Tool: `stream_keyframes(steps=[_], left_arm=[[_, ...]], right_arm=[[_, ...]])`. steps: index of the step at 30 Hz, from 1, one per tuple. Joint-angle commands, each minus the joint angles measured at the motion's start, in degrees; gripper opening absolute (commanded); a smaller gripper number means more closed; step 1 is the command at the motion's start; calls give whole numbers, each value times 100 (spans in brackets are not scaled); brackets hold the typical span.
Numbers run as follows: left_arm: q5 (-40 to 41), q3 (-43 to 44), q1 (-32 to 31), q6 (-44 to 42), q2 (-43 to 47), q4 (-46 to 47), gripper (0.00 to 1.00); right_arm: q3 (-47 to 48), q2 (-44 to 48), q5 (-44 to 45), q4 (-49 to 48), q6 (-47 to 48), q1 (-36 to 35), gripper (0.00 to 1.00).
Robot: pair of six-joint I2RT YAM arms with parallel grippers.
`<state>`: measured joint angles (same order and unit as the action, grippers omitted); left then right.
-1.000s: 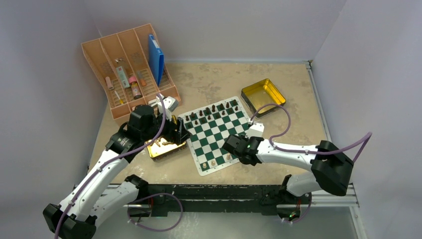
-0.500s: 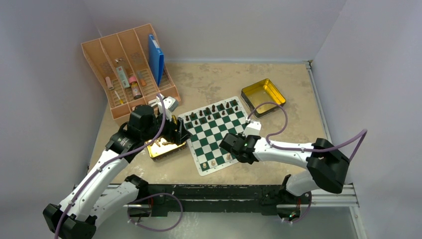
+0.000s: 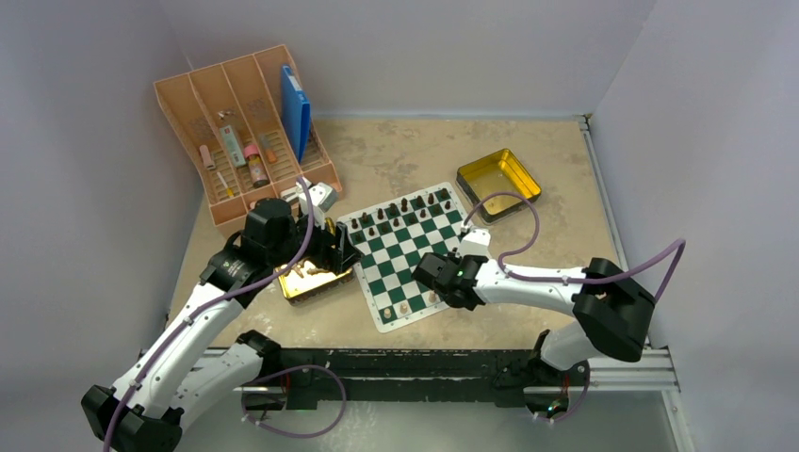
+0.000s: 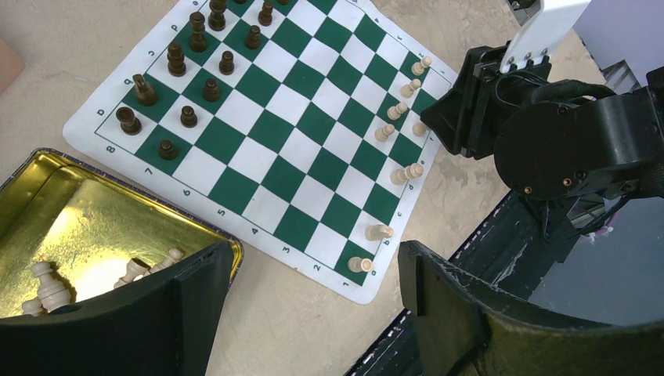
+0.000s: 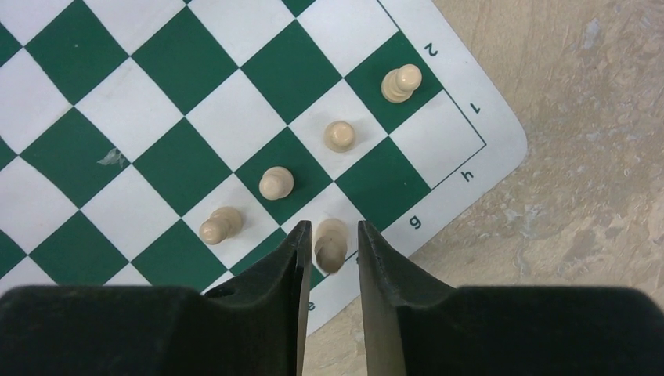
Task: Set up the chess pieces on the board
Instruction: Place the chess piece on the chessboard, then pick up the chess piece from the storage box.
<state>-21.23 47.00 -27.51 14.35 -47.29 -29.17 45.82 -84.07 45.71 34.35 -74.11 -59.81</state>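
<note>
Right claw (image 5: 334, 229) shifted left, loosening around chess piece (image 5: 330, 244).

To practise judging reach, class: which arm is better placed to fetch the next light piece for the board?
Left. The left pincer hangs open by the gold tin holding the light pieces; the right pincer is at the board near edge, straddling a placed piece.

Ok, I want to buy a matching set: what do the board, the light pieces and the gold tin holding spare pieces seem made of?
The board looks like a thin printed vinyl-type mat: flat, rounded corner, no visible thickness. The light pieces look like matte turned wood, though plastic is possible. The tin looks like glossy gold metal, given its reflections.
</note>
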Motion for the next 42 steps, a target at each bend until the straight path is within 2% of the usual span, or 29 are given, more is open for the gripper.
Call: stream_keyframes(steps=[1, 8, 14, 20, 25, 27, 31, 36, 40, 42], left_arm=[[-56, -7, -11, -2, 62, 298, 77], [-40, -15, -16, 5, 53, 288, 77], [229, -22, -16, 137, -68, 234, 77], [965, 146, -18, 535, -417, -161, 76], [1642, 318, 10, 739, -972, -580, 74], [1742, 315, 196, 751, -1191, -633, 73], [1263, 312, 888, 736, -1617, -610, 67], [1515, 477, 1239, 662, -2225, -646, 62], [1270, 605, 1674, 501, -2733, -518, 52], [1395, 707, 1782, 436, -2977, -627, 51]], right_arm=[[233, -7, 128, -12, 4, -74, 32], [274, 125, 25, -95, 127, -87, 33], [539, 339, 146, 554, 24, -91, 38], [630, 939, 118, 654, 270, -87, 44], [586, 1544, -212, 12, 1072, -91, 49], [507, 1817, -411, -279, 1291, -91, 48], [285, 2396, -735, -866, 1648, -91, 45], [34, 3015, -872, -1492, 2287, -86, 45], [59, 3322, -1084, -1791, 2801, -89, 46], [112, 3419, -1267, -1883, 2973, -86, 46]])
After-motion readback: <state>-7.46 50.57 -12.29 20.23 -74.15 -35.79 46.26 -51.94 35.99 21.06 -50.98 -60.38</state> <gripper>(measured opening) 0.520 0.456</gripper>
